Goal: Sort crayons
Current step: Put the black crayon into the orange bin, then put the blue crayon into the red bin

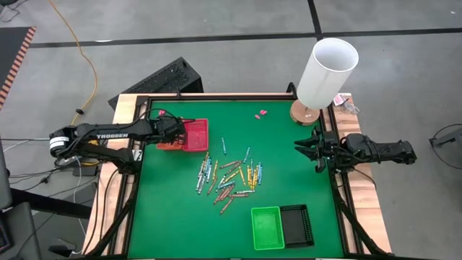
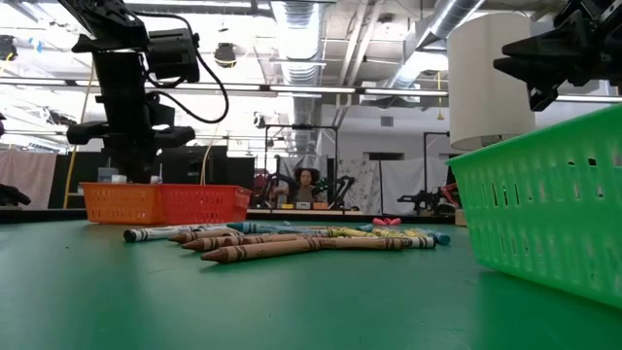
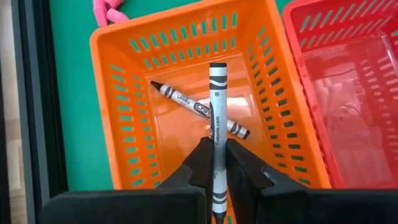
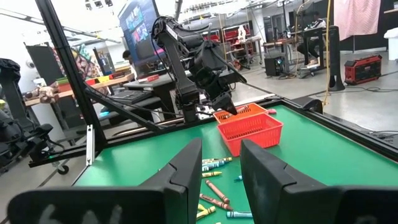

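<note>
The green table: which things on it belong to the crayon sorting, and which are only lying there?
Belonging to the job:
- loose crayons
- grey crayon in the left gripper
- orange tray, one grey crayon inside
- red tray
- green tray
- black tray

Just lying about:
- pink scraps
- white lamp

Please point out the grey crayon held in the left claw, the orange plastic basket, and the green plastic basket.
Grey crayon held in the left claw (image 3: 216, 106): left wrist view, its paper wrapper.
Orange plastic basket (image 3: 118, 93): left wrist view, its slotted side wall.
Green plastic basket (image 1: 266, 228): high view, its floor.
</note>
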Robot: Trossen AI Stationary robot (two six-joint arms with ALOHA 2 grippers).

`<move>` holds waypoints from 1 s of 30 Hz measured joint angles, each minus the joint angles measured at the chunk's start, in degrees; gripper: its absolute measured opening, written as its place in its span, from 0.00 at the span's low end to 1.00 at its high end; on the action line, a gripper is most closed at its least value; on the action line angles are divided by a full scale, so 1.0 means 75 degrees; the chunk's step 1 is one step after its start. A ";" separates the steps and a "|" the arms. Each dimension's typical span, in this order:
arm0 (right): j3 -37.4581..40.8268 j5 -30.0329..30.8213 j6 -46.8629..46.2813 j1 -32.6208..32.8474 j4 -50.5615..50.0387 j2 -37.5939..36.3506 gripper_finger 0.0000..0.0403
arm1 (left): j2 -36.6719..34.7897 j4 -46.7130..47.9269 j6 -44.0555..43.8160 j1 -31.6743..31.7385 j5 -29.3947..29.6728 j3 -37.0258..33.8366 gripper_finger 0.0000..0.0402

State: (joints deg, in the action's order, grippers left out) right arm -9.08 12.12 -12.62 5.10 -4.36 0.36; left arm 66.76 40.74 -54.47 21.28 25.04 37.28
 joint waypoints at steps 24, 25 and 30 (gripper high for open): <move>0.0000 0.0086 -0.0121 0.0002 -0.0200 0.0000 0.30 | -0.0041 -0.0624 0.0869 -0.0009 -0.0380 0.0069 0.42; 0.0000 0.0201 -0.0220 0.0001 -0.0276 0.0010 0.30 | -0.0060 -0.0622 0.0969 -0.0009 -0.0501 0.0145 0.43; 0.0000 0.0931 -0.0823 0.0000 -0.0643 0.0277 0.30 | -0.0078 -0.0574 0.1331 -0.0159 -0.0936 0.0592 0.42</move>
State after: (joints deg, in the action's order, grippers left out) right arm -9.08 19.11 -18.80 5.10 -9.18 2.44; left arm 66.18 36.44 -44.49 20.09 18.02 41.72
